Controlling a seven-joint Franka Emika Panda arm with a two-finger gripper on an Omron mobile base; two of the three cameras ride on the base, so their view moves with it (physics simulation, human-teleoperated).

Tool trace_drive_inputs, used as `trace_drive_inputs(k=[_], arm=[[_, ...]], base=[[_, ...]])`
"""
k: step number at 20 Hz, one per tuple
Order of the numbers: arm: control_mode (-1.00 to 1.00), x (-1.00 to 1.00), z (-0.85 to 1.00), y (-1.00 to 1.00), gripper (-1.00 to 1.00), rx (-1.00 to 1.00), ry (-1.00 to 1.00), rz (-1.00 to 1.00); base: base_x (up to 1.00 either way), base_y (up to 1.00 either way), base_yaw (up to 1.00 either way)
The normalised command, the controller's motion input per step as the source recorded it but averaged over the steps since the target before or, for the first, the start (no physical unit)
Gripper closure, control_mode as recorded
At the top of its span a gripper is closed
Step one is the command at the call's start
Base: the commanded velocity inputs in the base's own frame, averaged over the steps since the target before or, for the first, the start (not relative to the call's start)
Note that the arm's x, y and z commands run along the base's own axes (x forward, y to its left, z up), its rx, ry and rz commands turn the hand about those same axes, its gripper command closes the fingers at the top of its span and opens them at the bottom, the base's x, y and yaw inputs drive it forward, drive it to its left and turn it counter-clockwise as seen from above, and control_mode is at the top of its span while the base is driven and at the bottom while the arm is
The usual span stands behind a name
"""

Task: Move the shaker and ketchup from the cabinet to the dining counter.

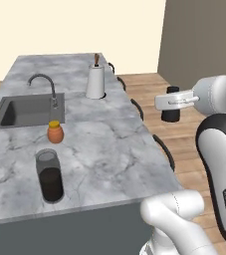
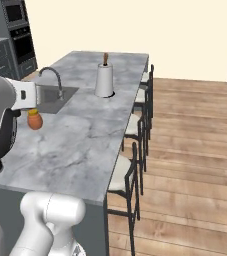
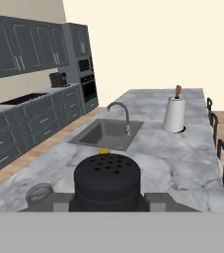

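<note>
Hand view: shaker (image 3: 107, 180) at 6 o'clock, black, perforated top facing up, seated between fingers (image 3: 155, 201) part-closed on its body. Left base view: same shaker (image 1: 172, 104) hanging upright in gripper (image 1: 170, 101) at 3 o'clock, seeming past the bench (image 1: 104, 134) edge from this angle, but held up above the marble. Ketchup not seen here.

On the bench: orange jar (image 1: 55, 132) near centre-left, glass (image 1: 50, 175) at 7 o'clock from it, paper-towel roll (image 1: 95, 79) at 12 o'clock, sink (image 1: 25, 110) with faucet (image 1: 44, 85) at 10 o'clock. Stools (image 2: 135, 150) lined along the far side in right base view.

Handling, as a judgement: small, rigid, probably light; smooth round wall likely slippery, so grip low on the wide body rather than the narrower top. Tall for its base, so liable to tip if set down tilted. Holed top best kept upward to avoid spilling. Open marble at 3 o'clock from the jar looks a safe spot.
</note>
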Motion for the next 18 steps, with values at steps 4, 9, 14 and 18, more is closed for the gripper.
trace_drive_inputs(k=[4, 9, 14, 18], arm=[[-1.0, 0.15, -0.01, -0.07, 1.0, 0.02, 0.0, 0.09], [-1.0, 0.44, -0.05, -0.14, 1.0, 0.0, 0.0, 0.25], [-1.0, 0.62, -0.17, -0.2, 1.0, 0.02, 0.04, 0.31], [-1.0, 0.71, -0.33, -0.13, 1.0, 0.0, 0.06, 0.3]], base=[[0.06, -0.04, 0.04], [0.0, 0.0, 0.0], [0.0, 0.0, 0.0], [0.0, 0.0, 0.0]])
